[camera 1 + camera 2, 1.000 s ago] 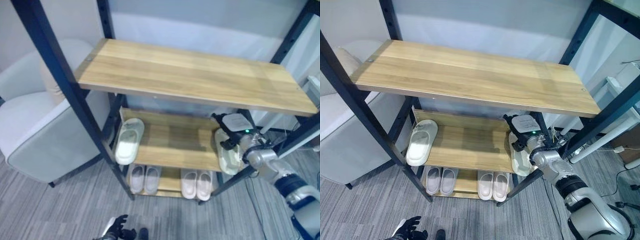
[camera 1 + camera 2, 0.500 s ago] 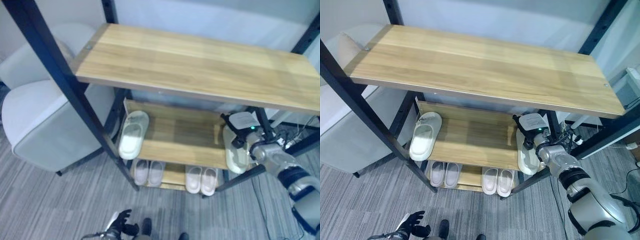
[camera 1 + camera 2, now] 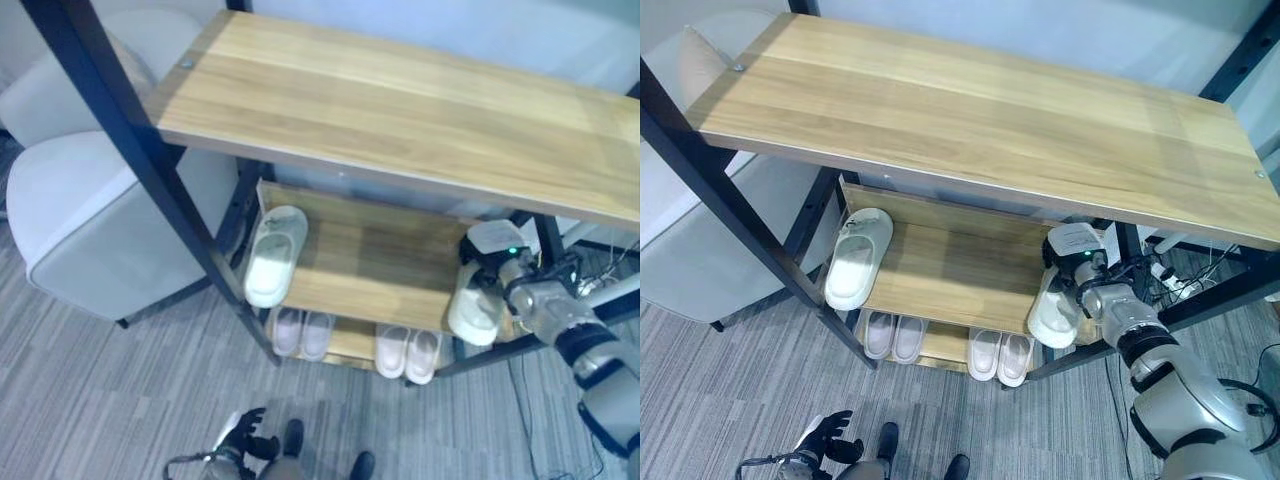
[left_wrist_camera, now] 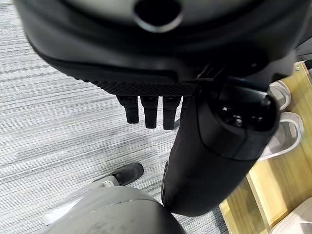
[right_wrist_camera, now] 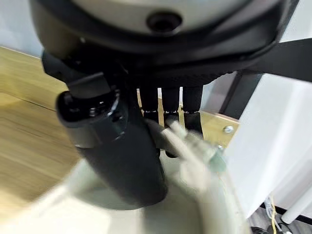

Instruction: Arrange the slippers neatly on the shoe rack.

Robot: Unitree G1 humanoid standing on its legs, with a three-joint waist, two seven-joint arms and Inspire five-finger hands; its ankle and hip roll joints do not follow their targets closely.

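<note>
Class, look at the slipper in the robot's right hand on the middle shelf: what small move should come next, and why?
Probably slide the held slipper further in. The right hand grips it at the right end of the middle shelf, and its front end hangs past the shelf's front edge. The other slipper lies at the left end, so the pair is still apart.

Middle shelf [image 3: 940, 275] open between left slipper [image 3: 857, 257] and right slipper [image 3: 1054, 312]; top shelf [image 3: 980, 115] overhangs, black posts [image 3: 730, 200] flank.
</note>
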